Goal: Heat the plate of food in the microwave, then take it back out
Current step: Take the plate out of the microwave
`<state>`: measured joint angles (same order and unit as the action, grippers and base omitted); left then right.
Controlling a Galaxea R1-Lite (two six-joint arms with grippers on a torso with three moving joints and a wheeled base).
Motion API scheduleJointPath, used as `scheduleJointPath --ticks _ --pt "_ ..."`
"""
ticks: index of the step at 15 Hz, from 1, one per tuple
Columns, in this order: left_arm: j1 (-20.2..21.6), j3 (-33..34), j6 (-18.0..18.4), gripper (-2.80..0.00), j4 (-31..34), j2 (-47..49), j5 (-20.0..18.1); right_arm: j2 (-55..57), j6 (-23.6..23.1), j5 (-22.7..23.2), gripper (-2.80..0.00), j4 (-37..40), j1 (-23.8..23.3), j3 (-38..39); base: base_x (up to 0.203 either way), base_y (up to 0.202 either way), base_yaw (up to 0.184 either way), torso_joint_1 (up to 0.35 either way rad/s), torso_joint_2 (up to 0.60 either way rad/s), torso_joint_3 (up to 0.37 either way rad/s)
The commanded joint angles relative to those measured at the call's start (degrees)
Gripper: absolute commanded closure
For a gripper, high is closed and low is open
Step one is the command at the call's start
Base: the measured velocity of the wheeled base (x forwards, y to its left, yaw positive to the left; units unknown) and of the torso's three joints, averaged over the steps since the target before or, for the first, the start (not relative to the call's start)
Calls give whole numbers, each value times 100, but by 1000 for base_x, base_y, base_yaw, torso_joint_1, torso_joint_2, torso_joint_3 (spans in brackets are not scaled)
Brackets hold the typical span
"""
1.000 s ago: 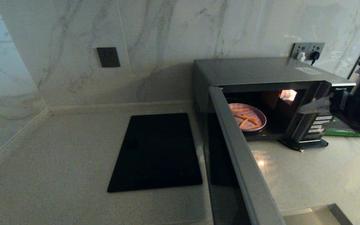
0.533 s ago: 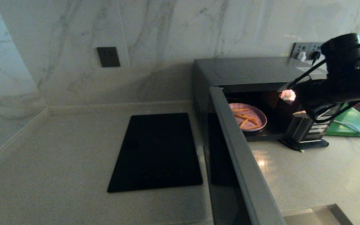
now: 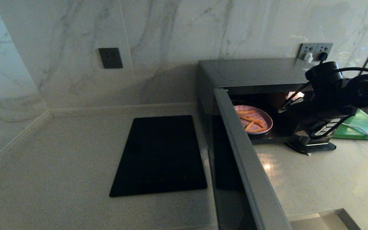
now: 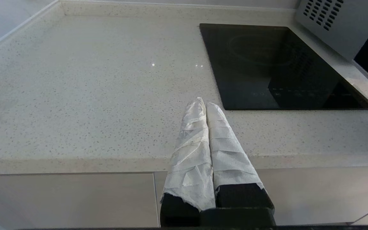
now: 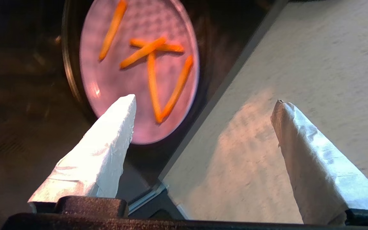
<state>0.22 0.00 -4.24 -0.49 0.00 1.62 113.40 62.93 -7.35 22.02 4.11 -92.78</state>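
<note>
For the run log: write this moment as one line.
microwave: door open | plate of food: inside | right claw: open, empty, at opening | left claw: shut, parked

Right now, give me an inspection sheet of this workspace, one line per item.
Surface: pale speckled countertop, bare in front of the microwave.
Job's things: microwave with door swung wide open; plate of food sits inside on the cavity floor.
Clutter: flat black panel set in the counter; green board beside the microwave.
Grippers: right gripper open, empty, at the cavity opening, facing the plate; left gripper shut, empty, parked at the counter edge.
Cables: black cables along the right arm; white cord over the green board.
Surroundings: marble wall, wall sockets.
</note>
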Motion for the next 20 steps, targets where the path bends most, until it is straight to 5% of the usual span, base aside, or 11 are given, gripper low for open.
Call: scheduleJointPath --ticks 1,5,20 --pt "4 0 -6 0 -4 9 5 46 50 466 -280 20 -65 -29 0 0 0 0 0 0" --pt "4 0 -6 0 -4 9 5 84 328 1779 -280 24 -501 -86 0 0 0 0 0 0" --pt "4 0 -6 0 -4 9 5 1160 466 1869 -280 25 -541 -275 0 0 0 0 0 0"
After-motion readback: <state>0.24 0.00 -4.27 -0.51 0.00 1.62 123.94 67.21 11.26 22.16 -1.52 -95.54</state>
